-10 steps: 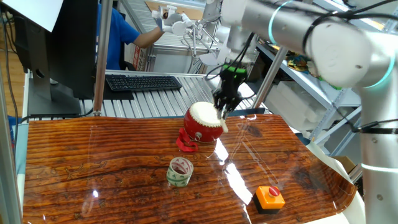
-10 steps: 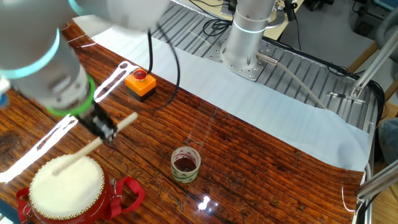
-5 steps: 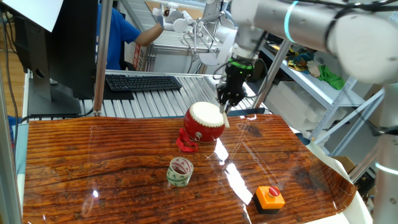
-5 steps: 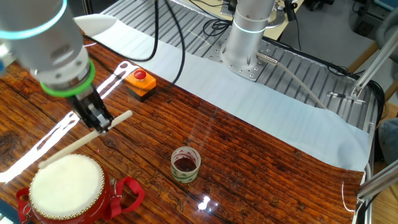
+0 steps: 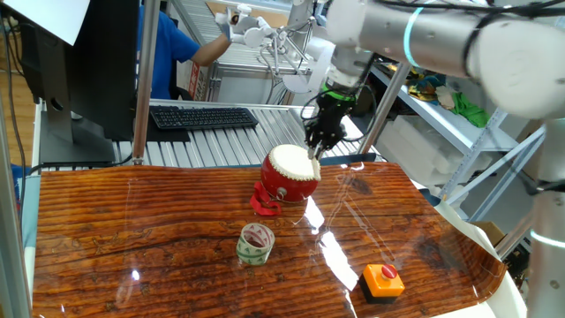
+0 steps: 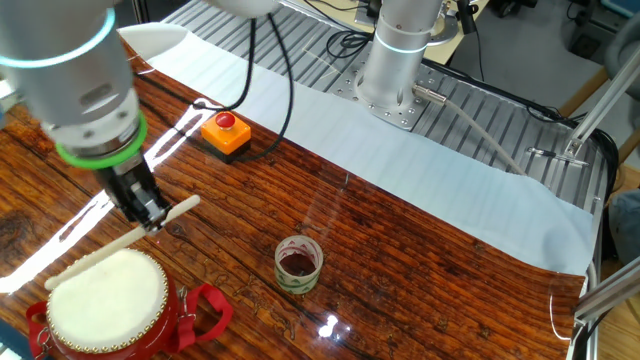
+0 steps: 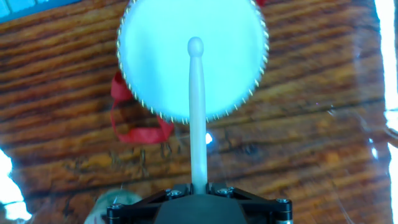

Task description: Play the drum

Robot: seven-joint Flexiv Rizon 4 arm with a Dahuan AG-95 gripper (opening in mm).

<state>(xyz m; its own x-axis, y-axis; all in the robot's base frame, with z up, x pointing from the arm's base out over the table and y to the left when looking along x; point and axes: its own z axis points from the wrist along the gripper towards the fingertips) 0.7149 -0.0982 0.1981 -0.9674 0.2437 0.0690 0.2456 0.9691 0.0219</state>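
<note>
Gripper (image 6: 148, 210) is clamping a wooden stick (image 7: 197, 112) by its butt end, w/ the tip reaching out ahead over the drum (image 5: 290, 174). Drum is sitting just below & in front of the fingers, skin facing up, so a short downward swing should strike it.

Tool (image 6: 150, 212) clamped on a wooden drumstick (image 6: 120, 240) above the drum (image 6: 105, 303)

The stick slants from the tool down toward the drum's cream skin, its tip over the head's middle; contact cannot be told. The tape roll (image 6: 298, 265) stands on the wooden counter (image 6: 420, 270) to the drum's right, the orange push button (image 6: 225, 133) farther back beyond the drum.
</note>
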